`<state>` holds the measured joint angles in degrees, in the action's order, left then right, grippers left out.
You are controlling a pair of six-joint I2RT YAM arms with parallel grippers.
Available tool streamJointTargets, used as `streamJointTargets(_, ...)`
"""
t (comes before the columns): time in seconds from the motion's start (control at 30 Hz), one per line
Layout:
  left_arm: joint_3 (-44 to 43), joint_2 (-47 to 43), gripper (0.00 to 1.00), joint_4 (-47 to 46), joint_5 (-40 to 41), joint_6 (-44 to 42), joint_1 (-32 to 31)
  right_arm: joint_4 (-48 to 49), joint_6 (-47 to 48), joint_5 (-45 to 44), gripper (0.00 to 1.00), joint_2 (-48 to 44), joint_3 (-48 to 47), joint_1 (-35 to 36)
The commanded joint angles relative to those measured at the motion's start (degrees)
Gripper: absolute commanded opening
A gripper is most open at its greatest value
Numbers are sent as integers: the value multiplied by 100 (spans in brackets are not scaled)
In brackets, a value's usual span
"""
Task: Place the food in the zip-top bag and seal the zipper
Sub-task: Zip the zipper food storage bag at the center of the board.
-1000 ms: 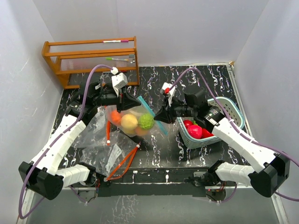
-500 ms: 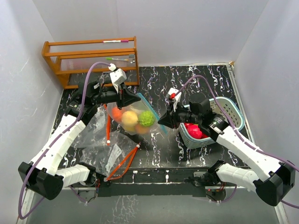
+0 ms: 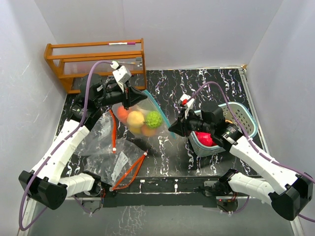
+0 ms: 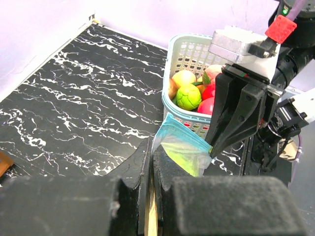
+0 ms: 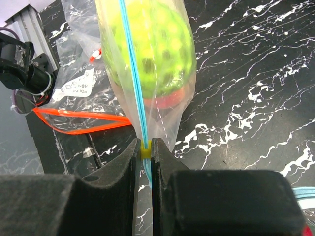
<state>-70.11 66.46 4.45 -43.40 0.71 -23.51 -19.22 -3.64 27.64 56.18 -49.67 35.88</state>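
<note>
A clear zip-top bag [image 3: 140, 115] with a blue zipper strip hangs between my two grippers above the table. It holds an orange, a yellow, a peach and a bumpy green toy fruit [image 3: 153, 119]. My left gripper [image 3: 136, 97] is shut on the bag's upper corner [image 4: 170, 142]. My right gripper [image 3: 172, 127] is shut on the yellow zipper slider [image 5: 144, 153] at the lower end of the blue strip [image 5: 134, 73]. The green fruit [image 5: 152, 44] fills the bag just beyond my right fingers. More food lies in the teal basket [image 3: 242, 116], among it a pink piece [image 3: 204, 139].
A wooden rack [image 3: 96, 61] stands at the back left. Spare clear bags with orange zippers [image 3: 129, 174] lie on the black marble table [image 3: 206, 83] at the front left. White walls close in the table on three sides.
My left gripper has lifted the bag's corner up and back. My right gripper has slid toward the front right along the zipper, so the strip is pulled longer and tauter.
</note>
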Motion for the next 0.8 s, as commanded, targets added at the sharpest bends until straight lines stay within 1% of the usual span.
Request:
streamJointTargets(0.0, -513, -25, 0, -812, 601, 146, 82, -479, -108, -196, 9, -2, 205, -35)
streamJointTargets(0.53, -758, 182, 0, -946, 1460, 397, 121, -539, -155, -373, 9, 167, 230, -32)
streamJointTargets(0.77, -754, 198, 0, -966, 1507, 427, 120, -570, -155, -435, 9, 196, 219, -36)
